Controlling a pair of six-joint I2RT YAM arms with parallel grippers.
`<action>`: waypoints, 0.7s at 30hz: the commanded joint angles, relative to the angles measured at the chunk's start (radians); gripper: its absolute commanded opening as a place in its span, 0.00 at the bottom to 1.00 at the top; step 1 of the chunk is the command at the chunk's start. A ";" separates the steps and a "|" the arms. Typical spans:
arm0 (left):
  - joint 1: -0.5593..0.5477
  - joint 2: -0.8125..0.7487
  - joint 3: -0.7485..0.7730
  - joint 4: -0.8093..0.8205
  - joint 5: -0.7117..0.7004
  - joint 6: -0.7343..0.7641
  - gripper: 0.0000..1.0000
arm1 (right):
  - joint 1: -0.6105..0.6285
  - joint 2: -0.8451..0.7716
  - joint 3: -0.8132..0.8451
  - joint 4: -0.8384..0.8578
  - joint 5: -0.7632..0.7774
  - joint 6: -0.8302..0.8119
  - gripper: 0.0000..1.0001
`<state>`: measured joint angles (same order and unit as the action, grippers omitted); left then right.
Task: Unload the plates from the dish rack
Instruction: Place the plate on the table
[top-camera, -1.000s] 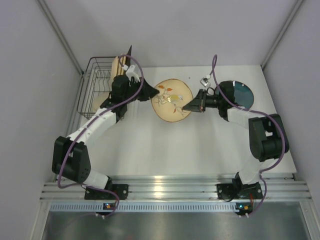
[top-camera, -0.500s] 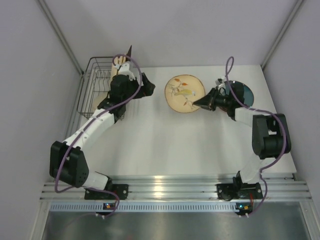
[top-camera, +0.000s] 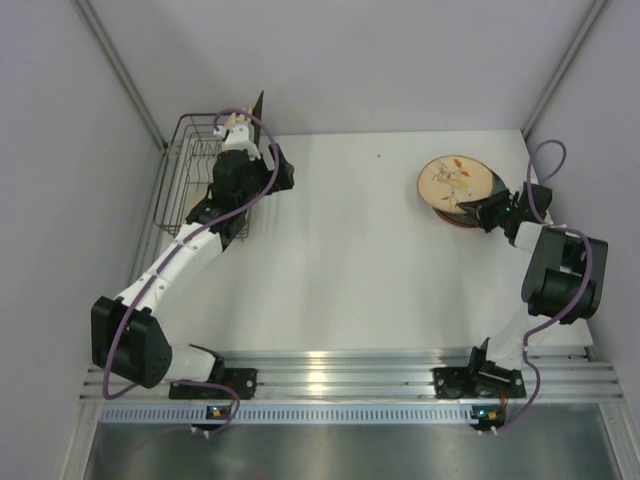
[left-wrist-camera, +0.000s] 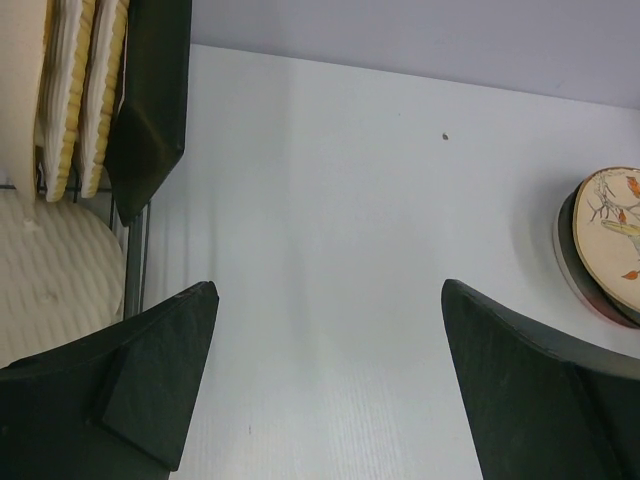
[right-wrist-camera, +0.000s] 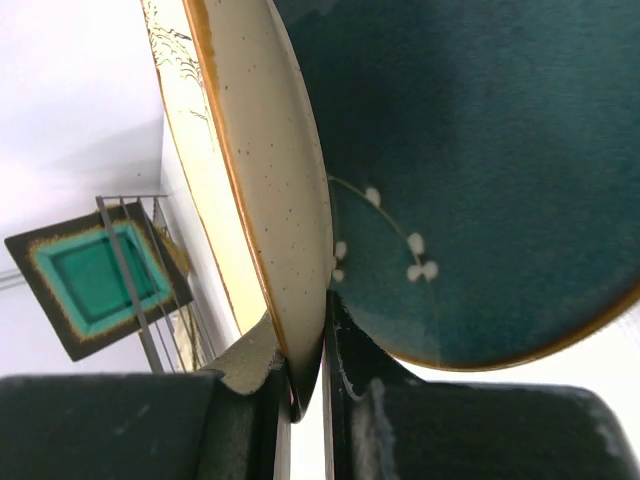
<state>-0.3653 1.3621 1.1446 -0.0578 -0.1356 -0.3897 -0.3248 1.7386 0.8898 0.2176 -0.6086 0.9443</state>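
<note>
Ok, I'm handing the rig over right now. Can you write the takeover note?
Left fingers: open, empty, beside the dish rack.
Right fingers: shut on the rim of the cream patterned plate, holding it over the round teal plate at the far right of the table; not yet released.
Done: round teal plate is out of the rack.
Left: release the cream plate, then unload the square teal plate and the pale woven plates standing in the rack.
</note>
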 joint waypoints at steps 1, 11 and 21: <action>0.006 -0.032 0.012 0.009 -0.015 0.017 0.99 | -0.023 -0.022 0.015 0.109 -0.025 0.030 0.00; 0.016 -0.026 0.014 0.009 -0.001 0.015 0.99 | -0.079 0.038 0.005 0.153 0.007 0.071 0.00; 0.019 -0.018 0.020 0.006 0.007 0.011 0.99 | -0.088 0.041 -0.005 0.146 -0.019 0.091 0.33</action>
<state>-0.3523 1.3621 1.1446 -0.0647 -0.1379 -0.3893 -0.4042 1.7943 0.8764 0.2638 -0.5831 1.0271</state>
